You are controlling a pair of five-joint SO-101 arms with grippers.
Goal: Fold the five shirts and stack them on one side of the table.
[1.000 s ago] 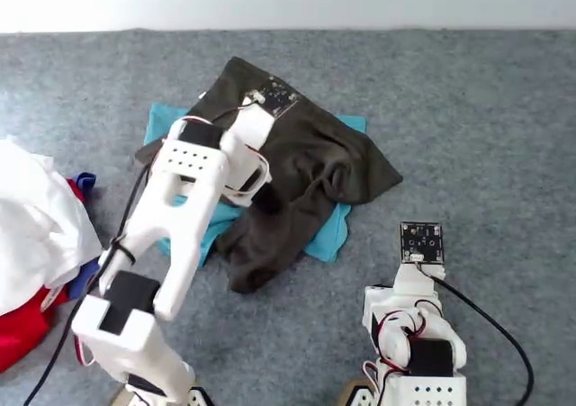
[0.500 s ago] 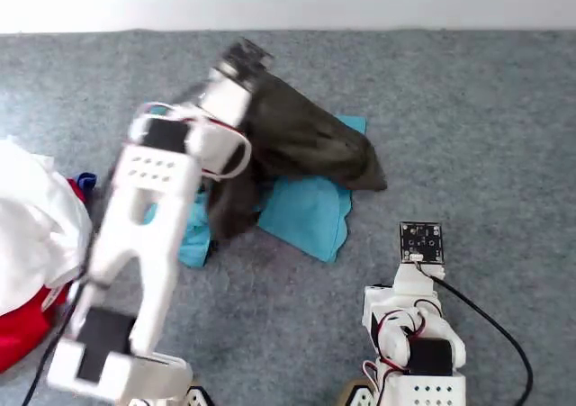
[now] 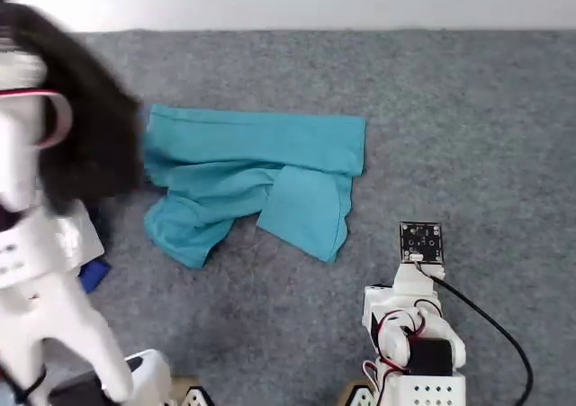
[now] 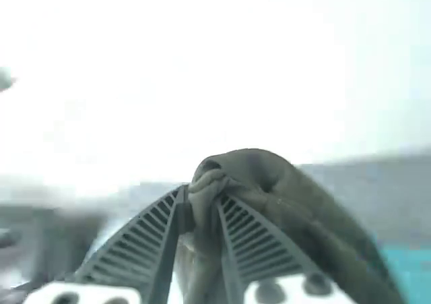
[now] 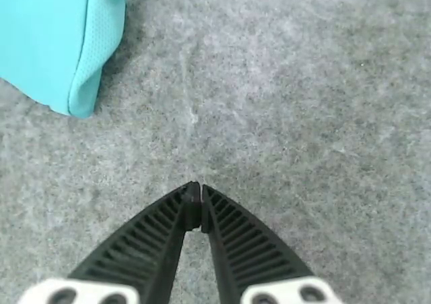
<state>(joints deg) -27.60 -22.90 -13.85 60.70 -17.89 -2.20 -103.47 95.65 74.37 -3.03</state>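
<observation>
A: Where's the dark shirt [image 3: 85,127]?

B: Up off the table [image 3: 468,136], hanging from the left gripper [image 4: 201,196], well to the left arm's side of the teal shirt [image 3: 252,176]. The fingers are clamped on a bunched fold of it.

A: And the teal shirt itself?

B: Lying mid-table, roughly spread but rumpled, one flap turned over. Nothing lies on it.

A: The right gripper [image 5: 195,203]?

B: Low over bare table, just beside the teal shirt's nearest corner, with its fingers together and nothing between them.

A: Which step is this, then?

B: I'd judge it's separating. The dark shirt is being carried clear so each shirt can be folded alone. Folding looks barely begun.

A: Next move?

B: Probably setting the dark shirt down apart from the teal shirt and letting go. Held by a bunch, it will likely land crumpled and need spreading first.
</observation>
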